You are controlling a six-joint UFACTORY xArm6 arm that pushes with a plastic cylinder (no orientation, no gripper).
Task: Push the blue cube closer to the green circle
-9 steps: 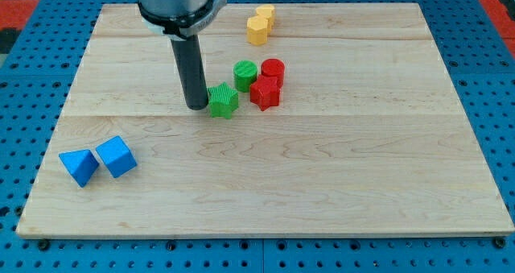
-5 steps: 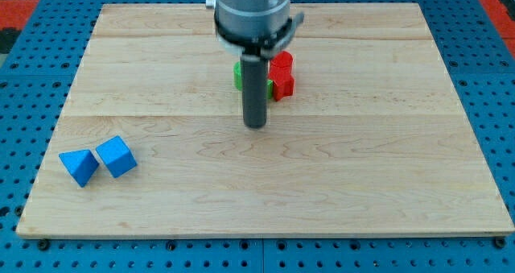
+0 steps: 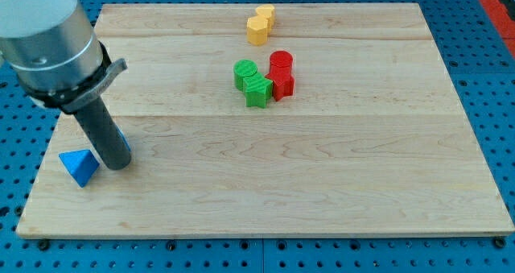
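The blue cube (image 3: 123,142) lies near the board's lower left and is mostly hidden behind my rod; only a sliver shows at the rod's right side. My tip (image 3: 117,164) rests on the board right at the cube, on its lower side. A blue triangular block (image 3: 79,165) lies just left of my tip. The green circle (image 3: 245,72) sits in the upper middle, touching a green star-like block (image 3: 258,90) below it.
A red cylinder (image 3: 280,64) and a red block (image 3: 283,84) sit tight against the right of the green blocks. Two yellow blocks (image 3: 259,25) lie near the view's top. The wooden board (image 3: 338,160) is ringed by blue pegboard.
My rod swung right across the middle, pushing the green star-like block against the other green and red blocks, then moved far left and down to the blue cube.
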